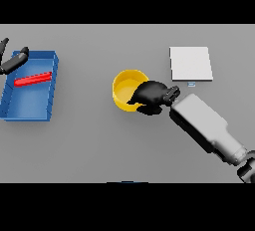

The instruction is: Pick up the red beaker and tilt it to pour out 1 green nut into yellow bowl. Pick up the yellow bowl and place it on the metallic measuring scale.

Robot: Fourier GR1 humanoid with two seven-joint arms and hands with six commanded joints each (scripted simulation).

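Observation:
The yellow bowl point(124, 88) stands at the table's middle. My right hand point(152, 94) covers the bowl's right rim, with its fingers curled over the edge and onto the bowl. No green nut shows inside the bowl. The red beaker point(33, 79) appears as a long red shape lying flat in the blue tray point(27, 111) at the left. The metallic measuring scale point(191, 63), a pale square plate, lies beyond and to the right of the bowl. My left hand point(14, 60) hovers at the far left edge by the tray's back corner, fingers straight.
My right forearm point(206, 125) stretches from the lower right corner up to the bowl. A small display strip point(191, 83) sits at the scale's near edge, close to my right wrist.

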